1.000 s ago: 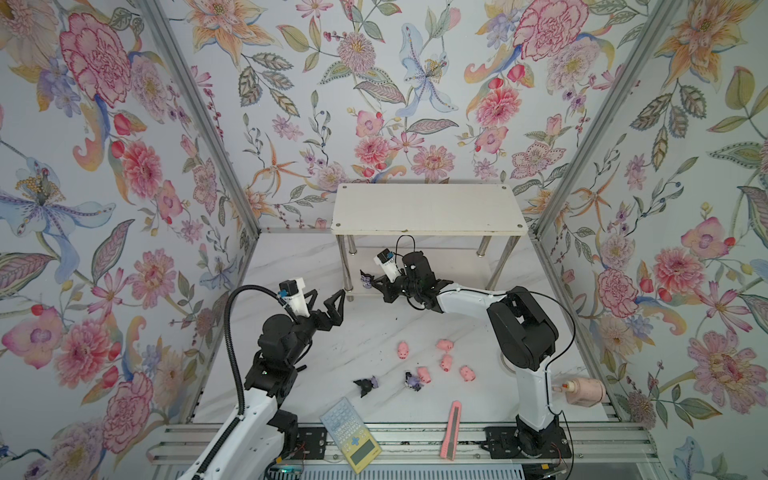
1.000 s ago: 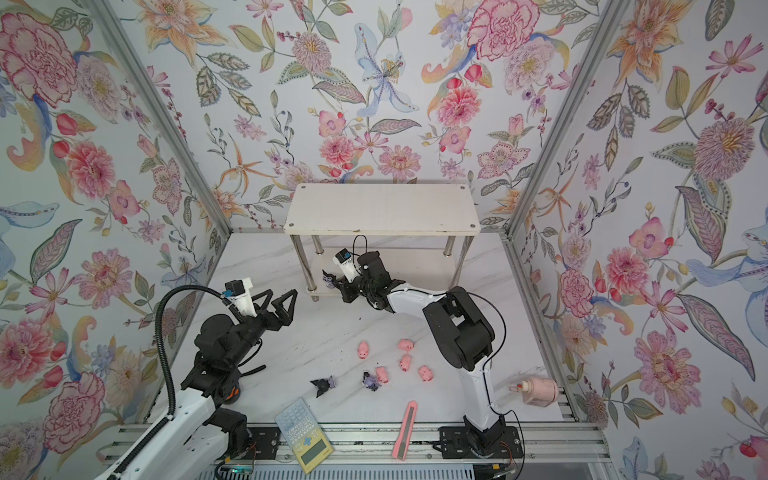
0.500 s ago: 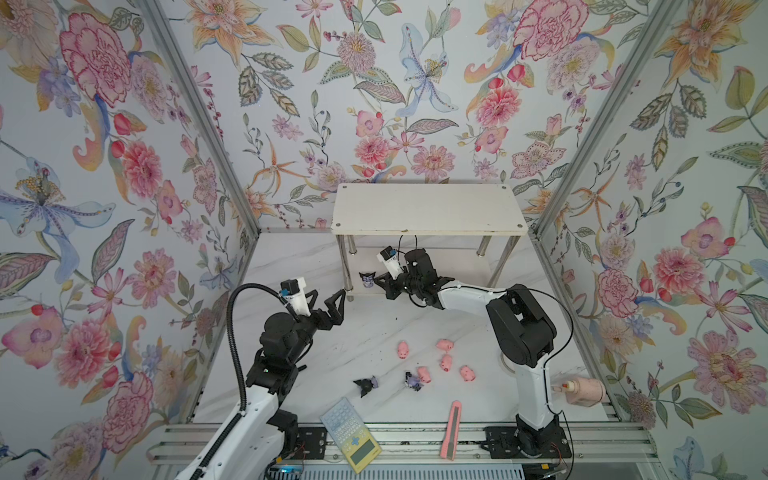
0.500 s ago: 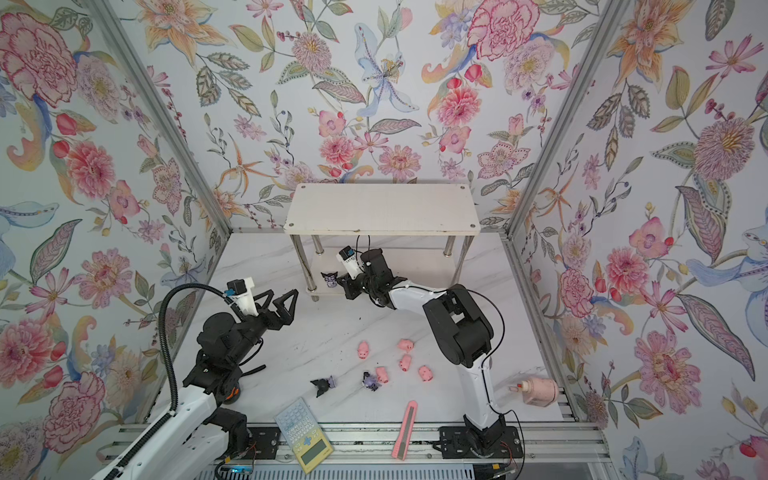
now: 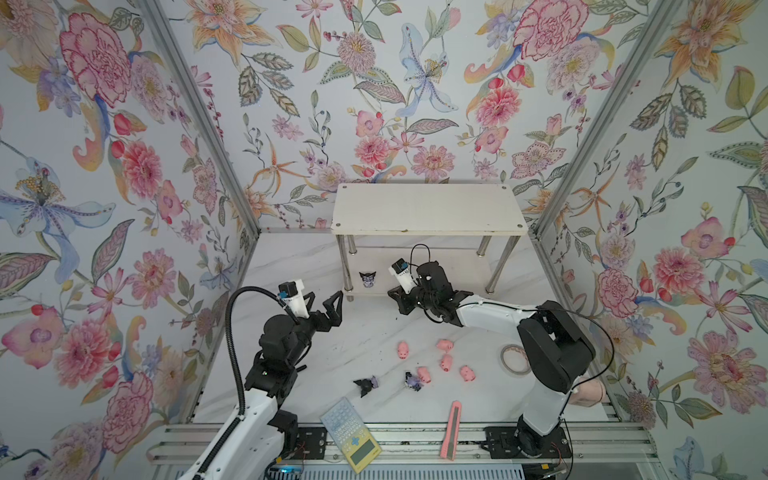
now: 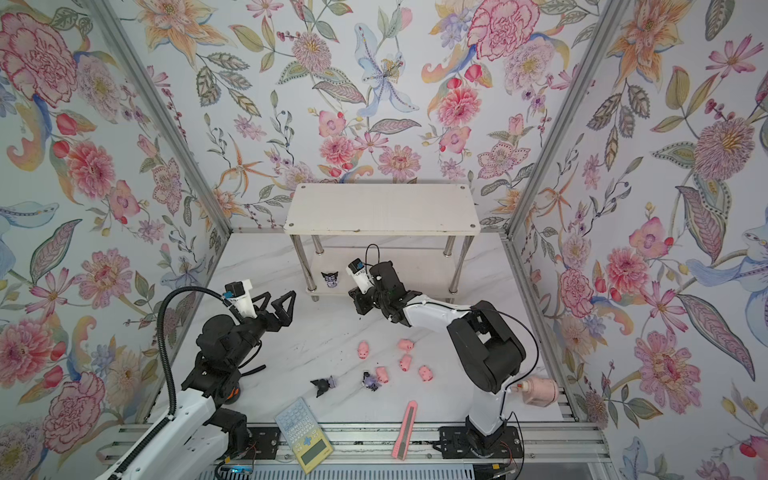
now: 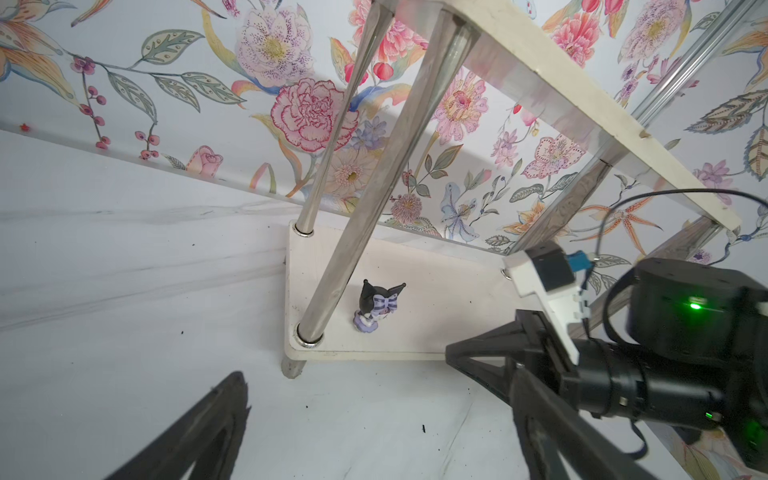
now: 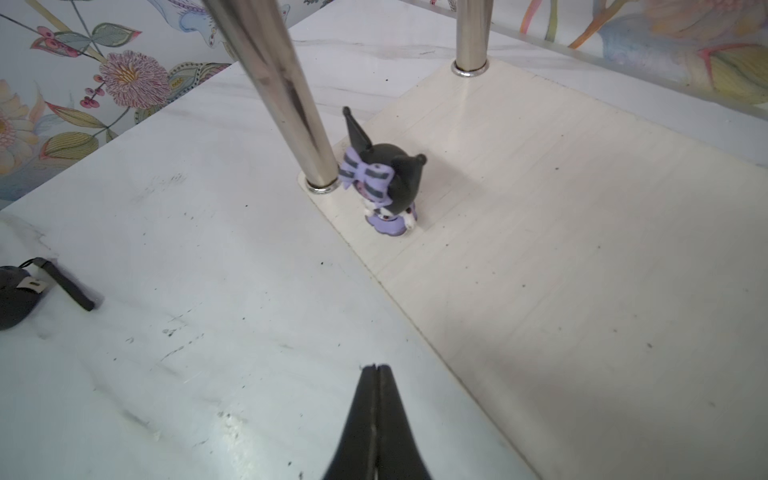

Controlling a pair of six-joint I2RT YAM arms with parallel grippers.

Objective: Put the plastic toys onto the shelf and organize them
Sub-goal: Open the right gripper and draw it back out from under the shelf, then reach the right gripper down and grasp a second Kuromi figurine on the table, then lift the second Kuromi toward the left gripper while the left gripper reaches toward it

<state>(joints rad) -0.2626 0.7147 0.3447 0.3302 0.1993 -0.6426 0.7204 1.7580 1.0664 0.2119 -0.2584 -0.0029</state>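
Observation:
The shelf stands at the back of the table. One black-and-purple figurine stands upright on its lower board, beside the front left chrome leg. My right gripper is shut and empty, just off the board's front edge, a short way from that figurine. My left gripper hangs open and empty, left of the shelf. Several pink pigs and two black-and-purple figurines lie on the table in front.
A pale blue-and-yellow calculator and a pink utility knife lie at the front edge. A tape ring lies beside the right arm's base. The shelf's chrome legs stand close to the upright figurine.
My right gripper has drawn back a little from the figurine on the lower board, which stays standing. The left arm has hardly moved.

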